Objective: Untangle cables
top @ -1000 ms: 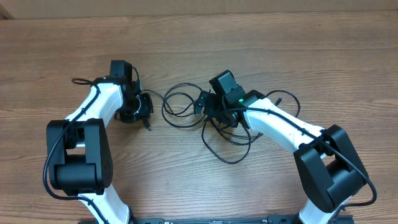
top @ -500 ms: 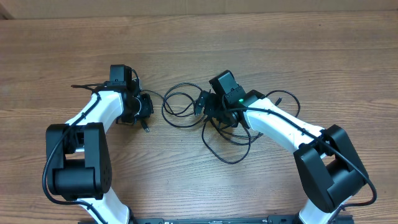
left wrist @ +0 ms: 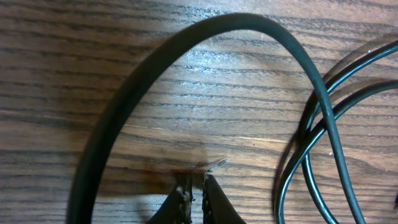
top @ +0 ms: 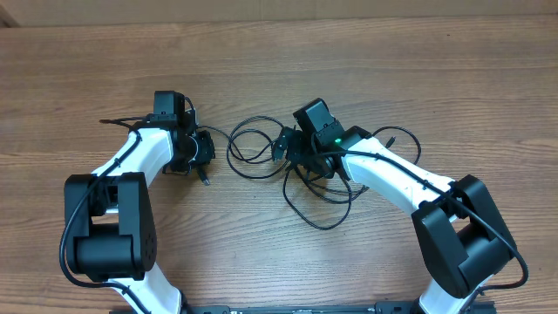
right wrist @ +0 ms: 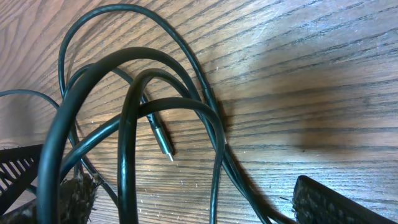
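Cables (top: 305,185) in a loose tangle of loops on the table (top: 453,70), between my 2 arms.
My right gripper (right wrist: 193,202) stands wide open over the tangle, with strands running between its fingers (right wrist: 329,199) and none clamped. My left gripper (left wrist: 196,200) is pinched nearly closed on a cable, just beside a loop at the tangle's left edge.

Thin glossy black rubber cables (right wrist: 122,155), one small plug end (right wrist: 163,144) tipped silver. Brown wooden table (top: 436,78) streaked with darker fine grain. White-and-black jointed robot arms (top: 144,148); tiny green light (top: 336,139).
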`<state>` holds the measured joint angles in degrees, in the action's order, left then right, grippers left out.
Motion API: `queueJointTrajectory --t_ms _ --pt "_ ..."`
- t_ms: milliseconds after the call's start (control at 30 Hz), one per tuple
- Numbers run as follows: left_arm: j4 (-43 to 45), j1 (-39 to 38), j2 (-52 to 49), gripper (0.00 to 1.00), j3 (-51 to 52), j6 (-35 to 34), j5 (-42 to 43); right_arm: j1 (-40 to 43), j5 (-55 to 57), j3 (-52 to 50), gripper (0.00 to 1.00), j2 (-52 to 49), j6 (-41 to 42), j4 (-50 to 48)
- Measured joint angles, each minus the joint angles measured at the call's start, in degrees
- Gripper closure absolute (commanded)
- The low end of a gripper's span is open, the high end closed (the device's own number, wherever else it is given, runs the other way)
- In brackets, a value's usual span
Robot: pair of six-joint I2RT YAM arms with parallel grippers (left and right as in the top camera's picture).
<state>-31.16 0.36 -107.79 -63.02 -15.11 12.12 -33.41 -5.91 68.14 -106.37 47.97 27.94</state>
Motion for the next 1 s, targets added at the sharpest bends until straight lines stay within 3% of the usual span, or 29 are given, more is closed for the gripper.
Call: queueJointTrajectory --t_ms 333,467,1000 --pt "0.2 0.0 0.0 0.89 0.0 0.0 0.0 0.0 0.0 0.0 0.00 0.0 0.0 0.0" --pt "0.2 0.0 0.0 0.95 0.0 0.0 -0.6 0.0 0.0 0.0 0.00 0.0 0.0 0.1" --pt "-1.2 4.3 0.4 0.82 0.0 -6.2 -4.7 -0.2 -4.8 0.0 0.00 0.0 0.0 -3.4"
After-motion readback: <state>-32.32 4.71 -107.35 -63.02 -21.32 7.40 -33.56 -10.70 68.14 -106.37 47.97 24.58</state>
